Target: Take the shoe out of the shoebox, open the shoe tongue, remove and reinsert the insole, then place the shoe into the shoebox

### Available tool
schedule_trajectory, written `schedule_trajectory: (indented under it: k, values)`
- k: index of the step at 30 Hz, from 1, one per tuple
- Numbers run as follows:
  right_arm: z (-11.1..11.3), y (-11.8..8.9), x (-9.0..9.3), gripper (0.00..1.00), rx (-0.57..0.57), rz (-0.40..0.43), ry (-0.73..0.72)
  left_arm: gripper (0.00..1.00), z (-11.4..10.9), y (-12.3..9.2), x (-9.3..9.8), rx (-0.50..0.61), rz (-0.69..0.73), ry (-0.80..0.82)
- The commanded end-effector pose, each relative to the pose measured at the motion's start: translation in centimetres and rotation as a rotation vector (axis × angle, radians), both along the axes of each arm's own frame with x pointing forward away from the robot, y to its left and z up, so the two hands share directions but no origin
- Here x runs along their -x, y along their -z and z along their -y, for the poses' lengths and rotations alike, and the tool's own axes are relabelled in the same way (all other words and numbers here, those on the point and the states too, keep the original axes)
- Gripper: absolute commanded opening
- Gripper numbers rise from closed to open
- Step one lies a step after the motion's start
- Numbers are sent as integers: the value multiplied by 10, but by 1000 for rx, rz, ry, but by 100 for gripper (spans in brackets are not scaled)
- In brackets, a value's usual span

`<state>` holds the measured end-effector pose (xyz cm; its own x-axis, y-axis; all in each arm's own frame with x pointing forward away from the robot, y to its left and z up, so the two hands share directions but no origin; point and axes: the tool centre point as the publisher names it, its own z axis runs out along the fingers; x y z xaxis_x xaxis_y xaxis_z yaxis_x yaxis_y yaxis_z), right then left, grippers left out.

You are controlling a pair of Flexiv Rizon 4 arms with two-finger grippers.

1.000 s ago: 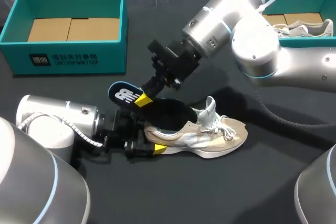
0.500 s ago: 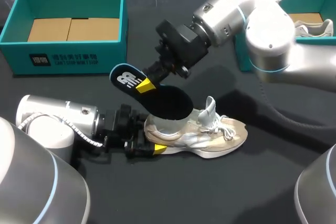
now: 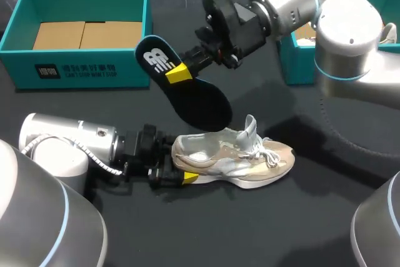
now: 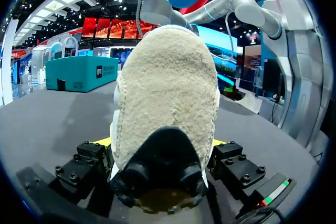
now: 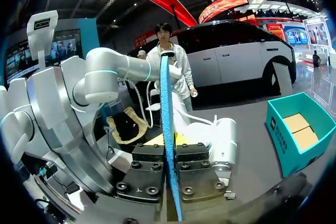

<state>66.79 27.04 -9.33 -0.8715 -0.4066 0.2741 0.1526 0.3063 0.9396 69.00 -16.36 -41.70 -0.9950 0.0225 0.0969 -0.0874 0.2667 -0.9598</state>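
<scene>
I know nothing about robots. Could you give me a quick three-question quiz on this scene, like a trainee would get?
1. True or false: the insole is inside the shoe.
2. Which grips the shoe's heel? A. left gripper B. right gripper
3. Fill in: the shoebox on the left holds cardboard but no ____.
Key: 1 false, the right gripper holds it above the shoe; 2 A; 3 shoe.
</scene>
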Motion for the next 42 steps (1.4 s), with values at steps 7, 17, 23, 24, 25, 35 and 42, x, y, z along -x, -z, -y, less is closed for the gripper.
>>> schedule_trajectory:
  k: [7, 17, 23, 24, 25, 35, 42]
  values:
    - [46, 3, 34, 0, -135, -65, 142, 0, 2, 1, 0, -1, 0, -1]
    - [77, 1, 68, 0, -202, -137, 378, 0, 2, 1, 0, -1, 0, -1]
    - [89, -7, 97, 0, -256, -162, 520, 0, 2, 1, 0, -1, 0, -1]
    - [89, -7, 97, 0, -256, -162, 520, 0, 2, 1, 0, -1, 0, -1]
    - [89, -7, 97, 0, -256, -162, 520, 0, 2, 1, 0, -1, 0, -1]
    - [95, -6, 99, 0, -273, -158, 586, 0, 2, 1, 0, -1, 0, -1]
    - [107, -11, 106, 0, -270, -182, 636, 0, 2, 1, 0, -1, 0, -1]
